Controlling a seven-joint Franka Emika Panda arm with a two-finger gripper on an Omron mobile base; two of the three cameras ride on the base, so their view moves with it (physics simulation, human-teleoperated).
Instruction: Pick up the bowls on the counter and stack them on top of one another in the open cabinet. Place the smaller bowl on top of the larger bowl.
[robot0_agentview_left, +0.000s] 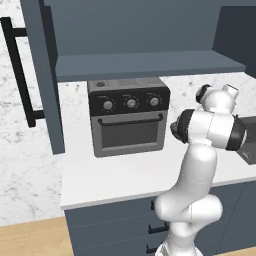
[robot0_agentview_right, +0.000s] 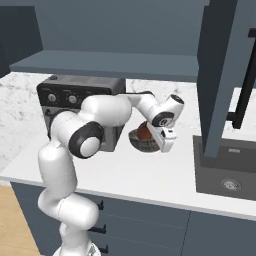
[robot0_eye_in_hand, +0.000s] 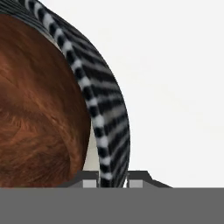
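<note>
The smaller reddish-brown bowl (robot0_eye_in_hand: 35, 109) sits inside the larger dark grey bowl (robot0_eye_in_hand: 109, 131), whose striped rim curves around it. In the right base view the larger bowl (robot0_agentview_right: 140, 145), with the smaller bowl (robot0_agentview_right: 143, 131) nested in it, stands on the white counter (robot0_agentview_right: 150, 175) just right of the toaster oven. My gripper (robot0_eye_in_hand: 113, 181) straddles the grey bowl's rim, one fingertip inside and one outside, shut on it; from the right base camera the gripper (robot0_agentview_right: 159, 142) is at the bowl's right edge. The open cabinet's shelf (robot0_agentview_right: 110, 65) is above.
A dark toaster oven (robot0_agentview_left: 129, 117) with knobs stands on the counter (robot0_agentview_left: 115, 175) under the cabinet shelf (robot0_agentview_left: 145, 65). The cabinet door (robot0_agentview_left: 47, 75) with its black bar handle (robot0_agentview_left: 17, 70) hangs open at left. A sink (robot0_agentview_right: 227, 170) lies to the right.
</note>
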